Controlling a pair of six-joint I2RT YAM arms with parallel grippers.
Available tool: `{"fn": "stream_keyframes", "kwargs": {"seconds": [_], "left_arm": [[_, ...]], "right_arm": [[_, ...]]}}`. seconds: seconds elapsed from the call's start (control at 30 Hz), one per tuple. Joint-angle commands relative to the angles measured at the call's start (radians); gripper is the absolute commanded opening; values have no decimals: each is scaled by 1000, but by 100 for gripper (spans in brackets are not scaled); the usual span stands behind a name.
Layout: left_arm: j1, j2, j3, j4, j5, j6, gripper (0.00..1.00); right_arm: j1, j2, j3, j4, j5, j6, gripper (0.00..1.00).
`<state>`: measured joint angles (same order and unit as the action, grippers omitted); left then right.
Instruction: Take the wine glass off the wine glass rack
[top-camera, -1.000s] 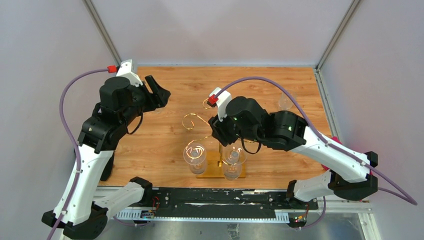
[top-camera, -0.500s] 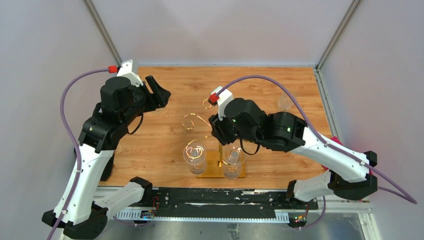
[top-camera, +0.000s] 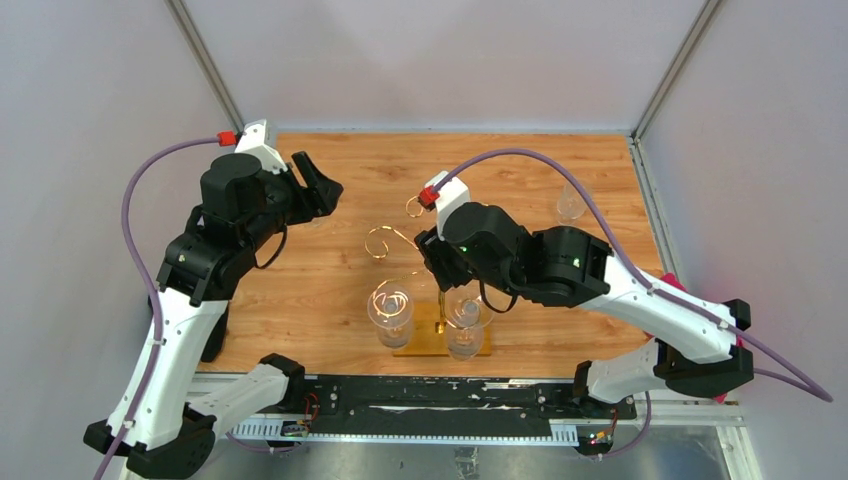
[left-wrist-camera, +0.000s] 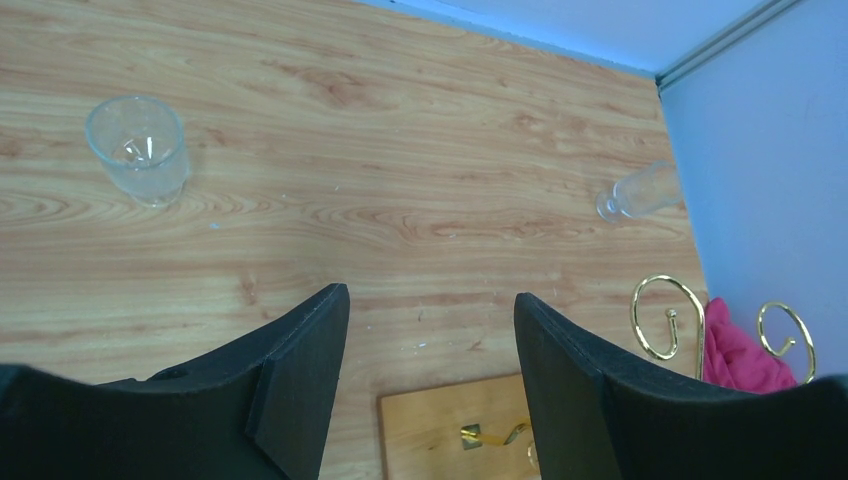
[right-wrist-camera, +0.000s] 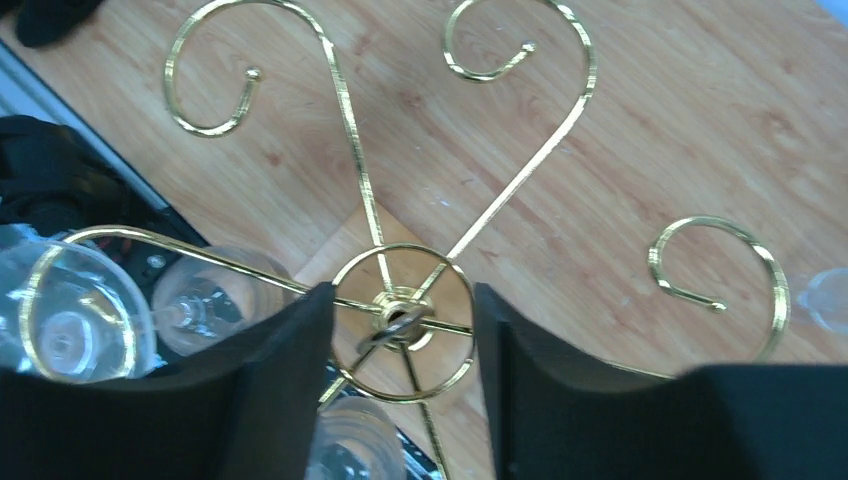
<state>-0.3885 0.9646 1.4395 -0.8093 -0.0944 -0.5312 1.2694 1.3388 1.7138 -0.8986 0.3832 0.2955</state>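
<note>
The gold wire wine glass rack (top-camera: 392, 240) stands on its wooden base (top-camera: 420, 345) near the table's front edge. Wine glasses (top-camera: 390, 312) (top-camera: 467, 322) hang bowl-down from its arms. My right gripper (top-camera: 441, 268) is right above the rack's centre. In the right wrist view it (right-wrist-camera: 400, 295) is open, its jaws on either side of the rack's top hub ring (right-wrist-camera: 403, 322), holding nothing. Hanging glasses (right-wrist-camera: 75, 322) (right-wrist-camera: 213, 296) show at the left there. My left gripper (top-camera: 322, 188) is open and empty, above the table to the rack's far left; it (left-wrist-camera: 430, 340) looks down on the rack base (left-wrist-camera: 450, 432).
A small clear glass (top-camera: 572, 203) stands at the back right. The left wrist view shows a clear tumbler (left-wrist-camera: 140, 148), another glass (left-wrist-camera: 640, 190) near the wall, gold scroll ends (left-wrist-camera: 665, 316) and a pink cloth (left-wrist-camera: 738, 358).
My right arm has barely moved, keeping its gripper over the rack's centre. The left arm has not moved.
</note>
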Motion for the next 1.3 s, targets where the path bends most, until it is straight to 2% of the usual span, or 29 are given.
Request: {"fn": "stream_keyframes", "kwargs": {"seconds": [0.0, 0.07, 0.13, 0.4, 0.63, 0.73, 0.87, 0.93, 1.03, 1.13, 1.27], "left_arm": [[-4, -11, -2, 17, 8, -3, 67], [-4, -13, -2, 17, 10, -4, 67], [-4, -11, -3, 18, 11, -5, 67], [-4, -15, -5, 17, 13, -4, 67], [-4, -26, -7, 16, 14, -1, 67], [-4, -28, -11, 16, 15, -1, 67], [-4, -32, -12, 16, 18, -1, 67], [-4, -35, -9, 16, 17, -1, 66], [-4, -37, -7, 16, 16, 0, 62], [-4, -32, -2, 16, 18, 0, 52], [-4, -21, 7, 17, 21, -4, 50]], "right_arm": [[21, 8, 46, -122, 131, -20, 61], [27, 7, 72, -142, 156, -28, 68], [27, 4, 85, -152, 167, -41, 68], [46, 17, 93, -153, 150, -42, 59], [69, 53, 105, -146, 135, -31, 44], [74, 66, 108, -146, 135, -19, 27], [79, 71, 115, -146, 137, -9, 14], [81, 71, 120, -145, 145, -5, 1], [82, 68, 124, -143, 167, 0, 0], [82, 65, 130, -134, 195, -5, 0], [82, 70, 157, -117, 247, -26, 0]]}}
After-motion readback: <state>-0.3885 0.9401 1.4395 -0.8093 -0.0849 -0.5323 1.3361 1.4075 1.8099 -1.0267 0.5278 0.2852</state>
